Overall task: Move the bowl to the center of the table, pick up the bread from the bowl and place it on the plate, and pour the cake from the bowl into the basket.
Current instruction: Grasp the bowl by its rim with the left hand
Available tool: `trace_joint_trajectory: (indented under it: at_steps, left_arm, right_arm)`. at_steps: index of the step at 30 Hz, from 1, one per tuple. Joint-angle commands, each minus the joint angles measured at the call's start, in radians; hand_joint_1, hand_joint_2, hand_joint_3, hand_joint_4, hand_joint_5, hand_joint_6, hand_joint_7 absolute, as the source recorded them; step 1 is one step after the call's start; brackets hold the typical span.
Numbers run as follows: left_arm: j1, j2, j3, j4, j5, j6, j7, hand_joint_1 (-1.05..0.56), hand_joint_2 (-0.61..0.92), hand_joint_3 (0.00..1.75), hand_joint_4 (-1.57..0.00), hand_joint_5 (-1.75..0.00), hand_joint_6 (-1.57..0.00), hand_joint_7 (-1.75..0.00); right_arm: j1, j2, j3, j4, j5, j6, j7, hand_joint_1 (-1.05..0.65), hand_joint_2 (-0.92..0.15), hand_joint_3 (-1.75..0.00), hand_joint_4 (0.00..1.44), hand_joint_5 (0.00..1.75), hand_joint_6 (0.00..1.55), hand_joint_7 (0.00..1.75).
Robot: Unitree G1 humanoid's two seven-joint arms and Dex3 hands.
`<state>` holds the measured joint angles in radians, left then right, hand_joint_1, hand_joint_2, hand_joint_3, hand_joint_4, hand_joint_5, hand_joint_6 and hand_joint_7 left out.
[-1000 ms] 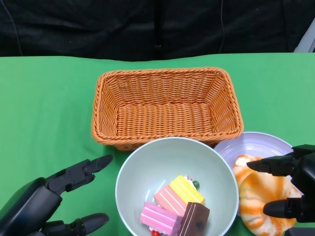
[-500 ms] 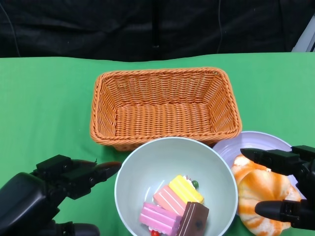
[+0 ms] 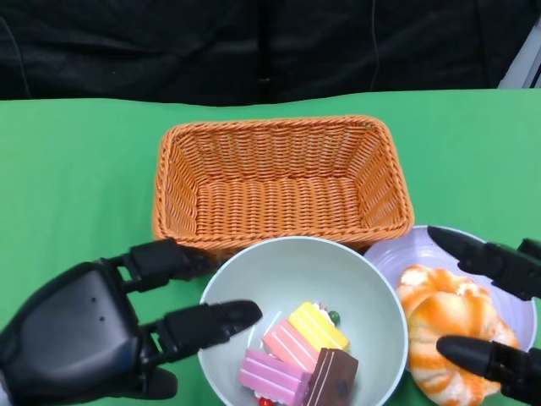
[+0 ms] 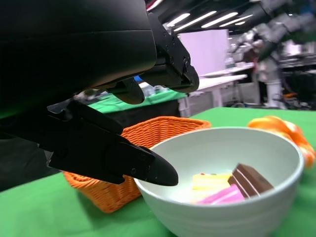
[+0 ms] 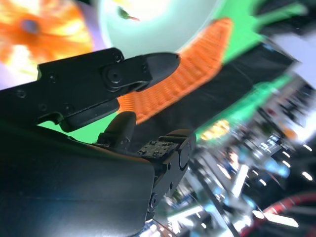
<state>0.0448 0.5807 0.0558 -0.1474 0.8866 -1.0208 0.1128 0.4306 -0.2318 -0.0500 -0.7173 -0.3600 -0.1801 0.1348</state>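
Showing no readable writing — bowl (image 3: 302, 279), basket (image 3: 279, 182).

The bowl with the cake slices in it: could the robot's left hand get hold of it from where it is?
Probably yes. The left hand is open right beside the bowl, one finger reaching over its near-left rim, with nothing between them. The basket sits behind, out of the way.

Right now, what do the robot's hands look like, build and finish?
Both all black. The left hand has a rounded, glossy shell and blocky segmented fingers tapering to smooth pointed tips. The right hand matches, with visible pivot screws and a small textured pad near the shell. No cables or markings visible.
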Motion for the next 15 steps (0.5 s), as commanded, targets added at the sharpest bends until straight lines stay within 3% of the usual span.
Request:
trace_joint_trajectory:
  at_steps: [1,3,4,5,6,8,12,15]
  left_arm:
    - [-0.037,0.007,-0.037,0.038,0.07,-0.023,0.071,-0.5,0.84,0.02,-0.31,-0.66,-0.54,-0.07]
    - [-0.053,0.011,-0.06,0.053,0.1,-0.025,0.099,-0.5,0.86,0.02,-0.32,-0.69,-0.56,-0.07]
    - [-0.061,0.013,-0.073,0.059,0.114,-0.025,0.11,-0.5,0.87,0.02,-0.33,-0.71,-0.59,-0.08]
    - [-0.073,0.017,-0.088,0.066,0.133,-0.026,0.122,-0.5,0.88,0.02,-0.33,-0.73,-0.6,-0.09]
    - [-0.088,0.023,-0.106,0.078,0.149,-0.029,0.133,-0.5,0.88,0.01,-0.36,-0.76,-0.63,-0.1]
    - [-0.114,0.037,-0.136,0.099,0.178,-0.033,0.153,-0.49,0.86,0.0,-0.39,-0.78,-0.67,-0.11]
    - [-0.185,0.07,-0.219,0.167,0.295,-0.028,0.242,-0.52,0.8,0.0,-0.47,-0.81,-0.75,-0.14]
    - [-0.243,0.094,-0.296,0.225,0.387,-0.01,0.339,-0.53,0.85,0.0,-0.37,-0.98,-0.73,-0.12]
  right_arm:
    - [0.007,0.016,-0.008,0.038,0.065,-0.071,-0.028,-0.31,-0.92,-0.18,0.21,1.23,0.57,0.12]
    - [0.004,0.029,-0.007,0.051,0.089,-0.101,-0.037,-0.31,-0.92,-0.21,0.23,1.26,0.59,0.15]
    - [0.001,0.037,-0.005,0.055,0.1,-0.113,-0.042,-0.33,-0.91,-0.26,0.25,1.3,0.56,0.28]
    - [-0.005,0.047,-0.001,0.061,0.113,-0.126,-0.048,-0.33,-0.9,-0.29,0.26,1.33,0.45,0.55]
    - [-0.011,0.057,0.003,0.067,0.125,-0.136,-0.053,-0.32,-0.87,-0.37,0.27,1.38,0.29,0.92]
    - [-0.02,0.069,0.007,0.081,0.139,-0.157,-0.059,-0.32,-0.78,-0.54,0.28,1.43,0.17,1.2]
    - [-0.032,0.088,0.017,0.098,0.178,-0.191,-0.061,-0.31,-0.64,-0.8,0.3,1.52,0.11,1.37]
    - [-0.035,0.1,0.025,0.103,0.193,-0.203,-0.062,-0.3,-0.57,-0.94,0.27,1.55,0.08,1.41]
